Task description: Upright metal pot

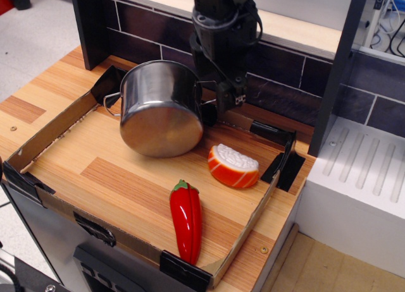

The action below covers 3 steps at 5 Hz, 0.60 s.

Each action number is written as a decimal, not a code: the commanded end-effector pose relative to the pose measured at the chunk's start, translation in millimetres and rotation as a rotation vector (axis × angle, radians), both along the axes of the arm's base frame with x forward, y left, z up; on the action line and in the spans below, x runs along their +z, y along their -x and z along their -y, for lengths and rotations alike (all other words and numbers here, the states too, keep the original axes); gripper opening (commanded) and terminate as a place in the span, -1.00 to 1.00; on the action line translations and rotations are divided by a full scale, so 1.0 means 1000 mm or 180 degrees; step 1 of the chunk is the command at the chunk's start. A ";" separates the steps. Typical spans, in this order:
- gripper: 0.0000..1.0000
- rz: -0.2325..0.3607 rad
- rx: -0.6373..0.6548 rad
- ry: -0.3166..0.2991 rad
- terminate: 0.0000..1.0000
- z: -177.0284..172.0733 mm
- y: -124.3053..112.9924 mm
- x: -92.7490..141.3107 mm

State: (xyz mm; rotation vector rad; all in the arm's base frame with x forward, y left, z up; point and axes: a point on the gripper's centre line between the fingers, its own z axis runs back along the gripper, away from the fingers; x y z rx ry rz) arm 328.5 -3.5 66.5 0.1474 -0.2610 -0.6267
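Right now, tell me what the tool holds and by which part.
Nothing is visibly held. The tool hangs just beside the pot, near its right handle; whether it touches the handle cannot be told.

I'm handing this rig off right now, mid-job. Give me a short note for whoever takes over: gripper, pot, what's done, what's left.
Gripper: hangs just right of the pot's rim, by its right wire handle; holding nothing. Whether its jaws are open can't be told.
Metal pot: lies on its side at the back of the cardboard tray, flat base facing the camera.
Also in the tray: an orange slice toy and a red pepper, both apart from the pot.
Done: approach only.
Left: grasp the pot, probably at the rim or handle, and tip it upright.
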 end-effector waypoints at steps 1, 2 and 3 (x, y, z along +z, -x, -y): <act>1.00 0.0251 -0.0076 0.0010 -1.00 0.007 -0.006 0.005; 1.00 0.0305 -0.0114 0.0020 -1.00 0.008 -0.009 0.004; 1.00 0.0311 -0.0160 -0.0005 -1.00 0.007 -0.007 -0.001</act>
